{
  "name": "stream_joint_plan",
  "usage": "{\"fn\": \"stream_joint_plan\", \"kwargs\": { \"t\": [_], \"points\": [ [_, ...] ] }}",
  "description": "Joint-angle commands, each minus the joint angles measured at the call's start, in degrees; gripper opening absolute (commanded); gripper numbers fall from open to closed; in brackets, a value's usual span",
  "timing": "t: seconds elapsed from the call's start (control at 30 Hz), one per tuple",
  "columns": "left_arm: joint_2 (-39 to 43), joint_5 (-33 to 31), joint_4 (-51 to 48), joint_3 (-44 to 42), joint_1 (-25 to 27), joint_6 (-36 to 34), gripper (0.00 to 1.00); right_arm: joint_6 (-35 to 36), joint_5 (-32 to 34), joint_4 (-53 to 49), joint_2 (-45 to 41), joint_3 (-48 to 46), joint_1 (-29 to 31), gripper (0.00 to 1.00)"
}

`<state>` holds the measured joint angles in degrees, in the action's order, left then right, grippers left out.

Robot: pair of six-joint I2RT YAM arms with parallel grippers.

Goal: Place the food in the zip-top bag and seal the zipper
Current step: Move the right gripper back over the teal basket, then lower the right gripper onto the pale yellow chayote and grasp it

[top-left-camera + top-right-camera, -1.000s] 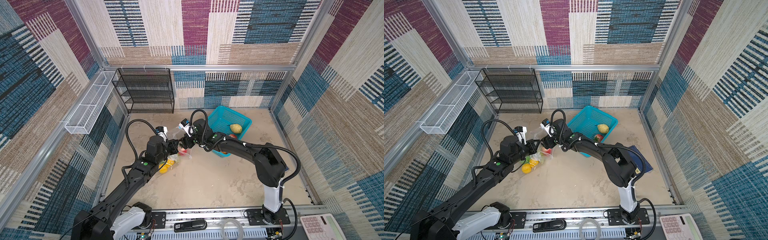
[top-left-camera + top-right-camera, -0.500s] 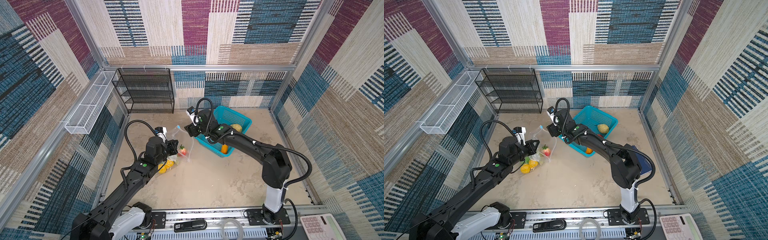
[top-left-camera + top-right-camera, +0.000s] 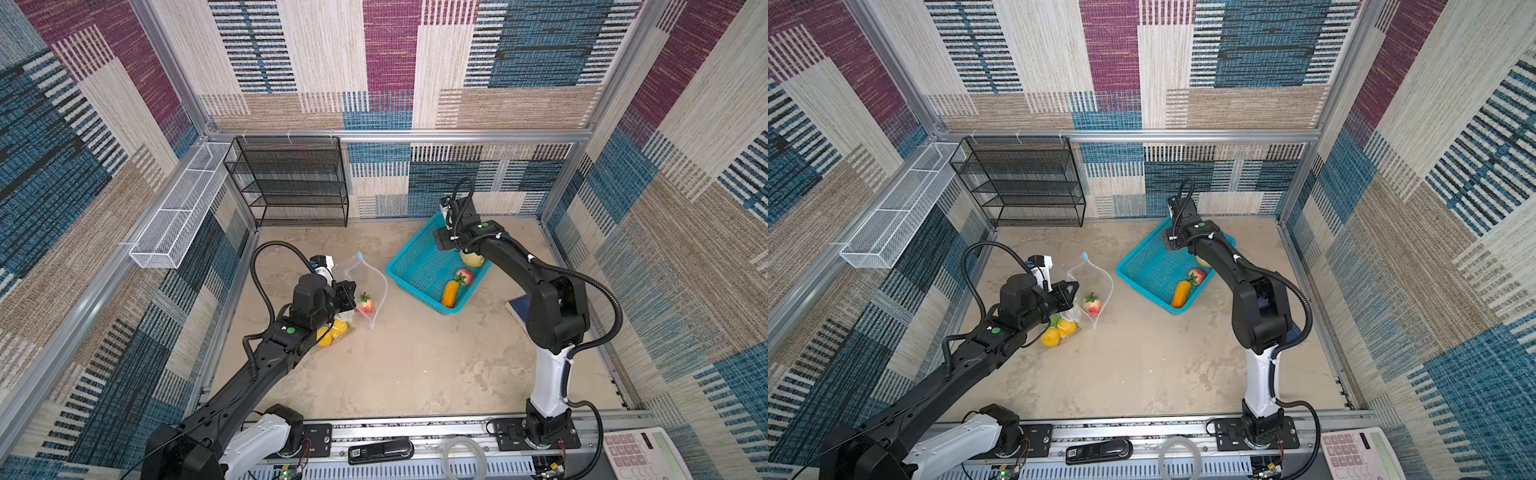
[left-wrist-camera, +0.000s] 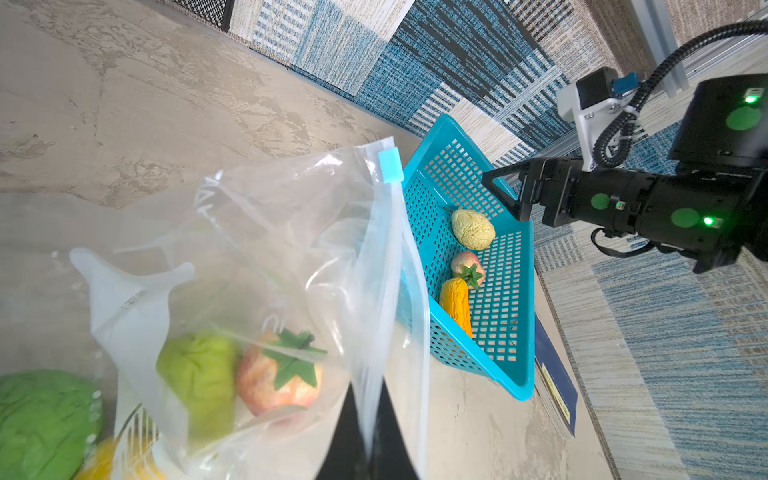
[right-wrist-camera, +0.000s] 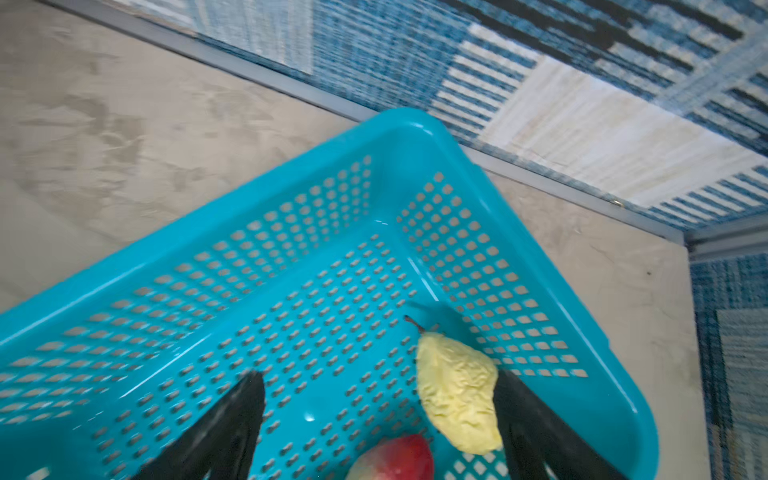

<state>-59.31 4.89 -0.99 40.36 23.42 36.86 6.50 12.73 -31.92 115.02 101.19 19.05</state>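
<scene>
- While the left gripper (image 4: 368,399) sits nearest, low over the beige table (image 3: 415,365), its jaws are pressed together on the rim of the zip-top bag (image 4: 270,232) and hold that edge up.
- The zipper (image 4: 395,199) runs from that grip to the light-blue slider (image 4: 390,166) at the rim's far end, and the bag's mouth gapes open.
- Inside the bag lie a red-and-peach fruit with a green calyx (image 4: 278,382), a light green piece (image 4: 199,374) touching it, a darker green piece (image 4: 41,415), and yellow pieces (image 3: 1059,332) at the bottom, partly under the left arm.
- Farther back, a turquoise perforated basket (image 3: 415,270) stands near the bag's mouth but apart from it.
- In the basket lie an orange corn cob (image 4: 455,303), a red fruit (image 4: 467,266) touching its leafy end, and a pale yellow pear (image 5: 457,395) a little beyond them.
- The right gripper (image 5: 379,376) hangs over the basket with its jaws wide apart and nothing clamped; the pear lies below the fingers (image 5: 536,424).
- A dark blue booklet (image 3: 517,309) lies flat just beside the basket.
- Farthest away, a black wire shelf (image 3: 291,183) stands against the back wall.
</scene>
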Motion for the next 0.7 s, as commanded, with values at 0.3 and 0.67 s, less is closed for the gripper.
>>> {"fn": "stream_joint_plan", "kwargs": {
  "t": [0.3,0.67],
  "points": [
    [0.05,-0.22,1.08,-0.07,0.05,-0.95,0.00,-0.80,-5.34,-4.33,7.48,5.08,-8.30,0.89],
    [-0.06,-0.40,1.35,-0.15,0.05,-0.74,0.00,-4.92,-10.90,-3.32,8.02,-0.76,-8.54,0.86]
  ]
}}
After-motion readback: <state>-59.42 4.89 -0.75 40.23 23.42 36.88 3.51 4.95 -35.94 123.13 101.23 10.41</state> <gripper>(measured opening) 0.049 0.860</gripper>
